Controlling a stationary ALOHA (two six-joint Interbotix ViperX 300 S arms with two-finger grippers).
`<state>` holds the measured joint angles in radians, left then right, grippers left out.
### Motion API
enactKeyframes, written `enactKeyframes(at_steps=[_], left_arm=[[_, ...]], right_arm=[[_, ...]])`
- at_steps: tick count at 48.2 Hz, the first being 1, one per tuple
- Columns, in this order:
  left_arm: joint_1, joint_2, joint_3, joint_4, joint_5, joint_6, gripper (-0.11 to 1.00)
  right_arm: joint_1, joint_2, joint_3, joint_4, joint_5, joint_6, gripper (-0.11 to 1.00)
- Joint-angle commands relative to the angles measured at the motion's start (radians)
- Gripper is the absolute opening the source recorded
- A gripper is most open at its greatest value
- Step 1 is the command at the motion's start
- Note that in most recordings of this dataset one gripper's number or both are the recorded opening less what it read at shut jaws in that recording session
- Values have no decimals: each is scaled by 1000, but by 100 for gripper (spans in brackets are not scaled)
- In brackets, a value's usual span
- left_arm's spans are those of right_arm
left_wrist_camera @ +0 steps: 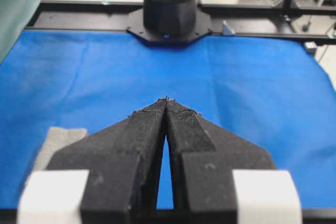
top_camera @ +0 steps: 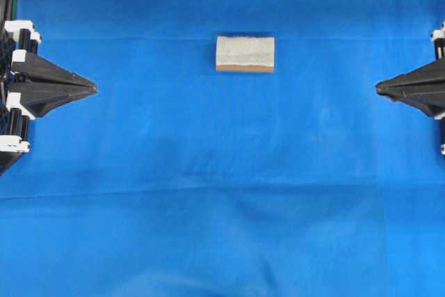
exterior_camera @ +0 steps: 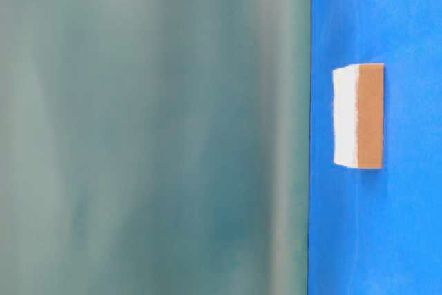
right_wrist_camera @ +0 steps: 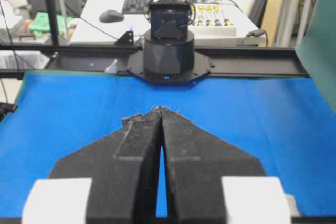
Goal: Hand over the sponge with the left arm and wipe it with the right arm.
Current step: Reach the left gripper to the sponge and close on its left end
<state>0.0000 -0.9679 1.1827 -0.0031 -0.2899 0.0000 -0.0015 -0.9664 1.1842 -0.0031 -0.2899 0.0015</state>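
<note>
The sponge (top_camera: 245,53) lies flat on the blue cloth, grey-white fuzzy top up, with an orange-tan strip along its near edge. The table-level view shows the sponge (exterior_camera: 359,116) side-on. At the left edge my left gripper (top_camera: 93,88) is shut and empty, its tips touching and pointing right, well short of the sponge. A grey corner of the sponge (left_wrist_camera: 62,141) shows beside the left gripper (left_wrist_camera: 166,99). My right gripper (top_camera: 379,87) sits at the right edge, shut and empty, pointing left. Its tips (right_wrist_camera: 160,110) meet over bare cloth.
The blue cloth (top_camera: 222,193) covers the whole table. Each wrist view shows the opposite arm's black base (left_wrist_camera: 169,14) (right_wrist_camera: 168,51) on a black rail. A green-grey panel (exterior_camera: 152,129) fills the left of the table-level view.
</note>
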Motion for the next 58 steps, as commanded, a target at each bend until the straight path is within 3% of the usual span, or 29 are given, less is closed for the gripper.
enactKeyframes(at_steps=[1,13,27,29,37,43,47,58], left_arm=[[9,15,-40,-17,-3,12,0],[77,103,-75,-18,9,34,0],[190,337,-170,-18,5,74,3],[201,374,-189,-18,8,78,9],[216,545,-287,-18,57,92,56],[224,664,-371,-18,135,163,87],[238,739,-410,-18,146,187,94],[247,971,-514,-18,146,225,94]], right_arm=[[-2,3,-32,2,-6,2,0],[-9,8,-41,2,25,3,0],[-11,29,-40,2,25,5,0],[-11,31,-40,2,23,5,0],[-11,37,-38,5,25,5,0],[-11,38,-35,6,25,6,0],[-11,41,-37,8,26,6,0],[-11,52,-34,8,28,6,0]])
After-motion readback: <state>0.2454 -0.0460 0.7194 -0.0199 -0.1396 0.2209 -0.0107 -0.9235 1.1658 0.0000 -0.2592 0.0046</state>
